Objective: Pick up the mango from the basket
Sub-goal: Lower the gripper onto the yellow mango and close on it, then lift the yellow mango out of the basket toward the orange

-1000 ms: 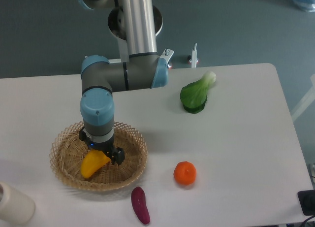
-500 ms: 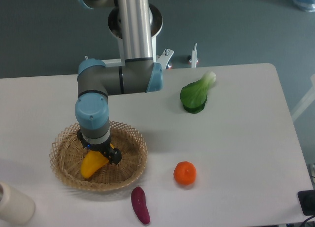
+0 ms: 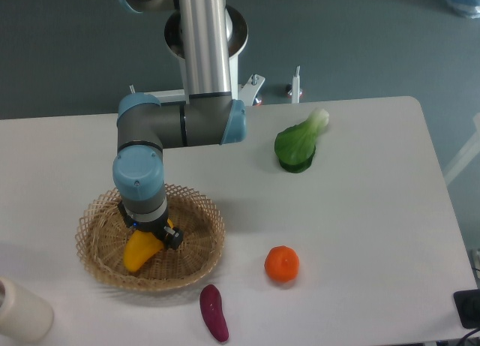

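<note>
Gripper (image 3: 154, 233) sits atop mango (image 3: 139, 251) in basket (image 3: 196, 257).

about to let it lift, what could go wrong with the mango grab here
The gripper sits at the upper end of the mango, not its middle, so the long fruit could swing or slip out on the lift. The wrist hides the fingers, so the hold cannot be confirmed. The mango lies inside the basket, which is light and could be dragged or tipped if a finger catches the weave.

Bok choy (image 3: 298, 145), orange (image 3: 282, 263), eggplant (image 3: 214, 313) — white cylinder (image 3: 21, 311).
</note>
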`<state>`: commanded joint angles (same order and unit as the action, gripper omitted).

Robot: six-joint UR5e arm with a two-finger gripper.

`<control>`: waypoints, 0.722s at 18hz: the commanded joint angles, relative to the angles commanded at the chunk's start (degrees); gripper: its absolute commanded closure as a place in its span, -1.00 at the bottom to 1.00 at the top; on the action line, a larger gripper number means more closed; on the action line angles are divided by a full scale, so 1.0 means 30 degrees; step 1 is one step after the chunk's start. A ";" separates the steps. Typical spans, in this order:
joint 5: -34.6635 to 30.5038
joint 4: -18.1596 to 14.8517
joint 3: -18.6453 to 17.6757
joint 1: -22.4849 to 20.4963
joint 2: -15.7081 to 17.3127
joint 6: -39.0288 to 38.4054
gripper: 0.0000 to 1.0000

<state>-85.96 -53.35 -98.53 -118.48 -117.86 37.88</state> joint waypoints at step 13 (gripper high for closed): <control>0.0030 -0.0264 0.0322 -0.0554 0.1669 0.0322 0.12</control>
<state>-85.87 -54.14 -97.56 -120.14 -112.86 38.85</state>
